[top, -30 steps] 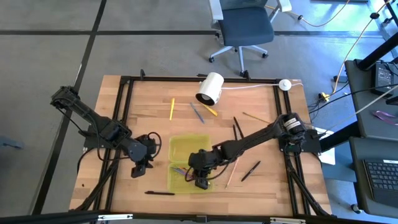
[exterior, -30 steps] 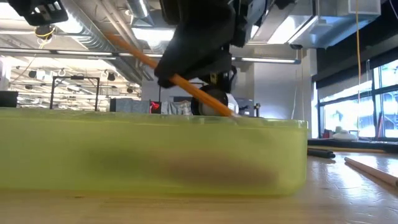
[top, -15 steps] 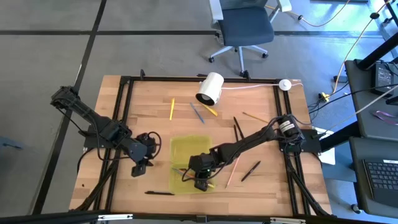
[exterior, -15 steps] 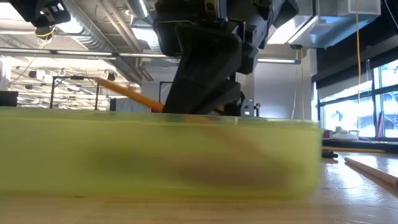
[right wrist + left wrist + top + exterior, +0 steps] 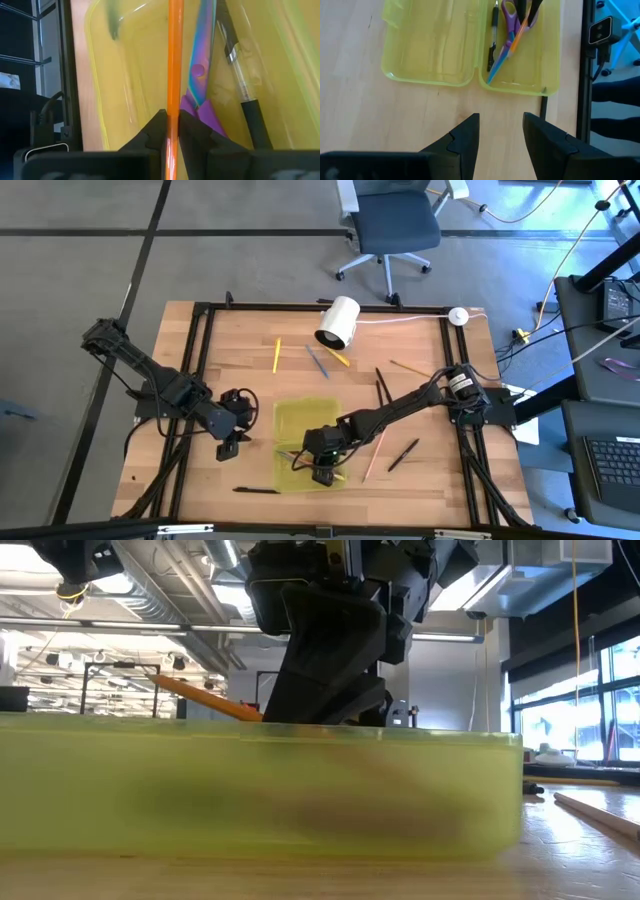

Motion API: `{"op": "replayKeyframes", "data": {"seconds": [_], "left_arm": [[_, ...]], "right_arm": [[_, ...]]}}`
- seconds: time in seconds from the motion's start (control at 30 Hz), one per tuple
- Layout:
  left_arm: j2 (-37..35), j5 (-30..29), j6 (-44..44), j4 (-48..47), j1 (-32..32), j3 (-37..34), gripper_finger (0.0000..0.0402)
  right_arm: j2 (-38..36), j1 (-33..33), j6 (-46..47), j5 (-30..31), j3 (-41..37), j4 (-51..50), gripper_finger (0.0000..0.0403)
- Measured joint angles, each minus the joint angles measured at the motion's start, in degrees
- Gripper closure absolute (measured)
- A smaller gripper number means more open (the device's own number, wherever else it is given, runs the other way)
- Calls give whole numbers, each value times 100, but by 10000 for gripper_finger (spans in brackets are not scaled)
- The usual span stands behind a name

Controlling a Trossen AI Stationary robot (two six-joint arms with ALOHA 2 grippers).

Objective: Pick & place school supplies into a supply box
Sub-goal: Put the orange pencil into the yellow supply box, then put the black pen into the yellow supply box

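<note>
The yellow-green supply box (image 5: 300,425) lies open on the table's near middle. Its near half holds purple-handled scissors (image 5: 197,80) and a black pen (image 5: 239,80). My right gripper (image 5: 320,468) is low over that half, shut on an orange pencil (image 5: 172,60). In the low view the right gripper (image 5: 325,650) fills the space above the box wall (image 5: 250,790). My left gripper (image 5: 501,131) is open, left of the box (image 5: 430,45), and touches nothing. More pens and pencils lie scattered on the table beyond and right of the box. My right gripper pinches the orange pencil's shaft (image 5: 172,107) between its two fingers (image 5: 158,131). The fingers come from above and lie across the shaft. The pencil sits tilted: one end (image 5: 195,692) rises above the box's rim, while the other dips behind the translucent wall.
A white cylinder with a cable (image 5: 338,322) lies at the far edge. Loose supplies: a yellow pencil (image 5: 277,355), a blue pen (image 5: 318,361), black pens (image 5: 382,387) (image 5: 403,454) (image 5: 257,490) and a wood-coloured pencil (image 5: 373,455). A black frame edges the table.
My right gripper has come down into the box and moved slightly toward the near edge, still shut on the orange pencil. The pencil's raised end now sits lower, just above the rim. The box has slid a little along the table.
</note>
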Motion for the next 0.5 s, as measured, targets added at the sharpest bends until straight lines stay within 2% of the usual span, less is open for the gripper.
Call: {"op": "replayKeyframes", "data": {"seconds": [0.37,0.5], "left_arm": [[-3,21,-4,120,0,1,258],[-101,376,-54,153,2,1,258]], "right_arm": [[0,0,-160,-24,0,-10,317],[-129,-71,-160,-73,-7,-270,309]]}}
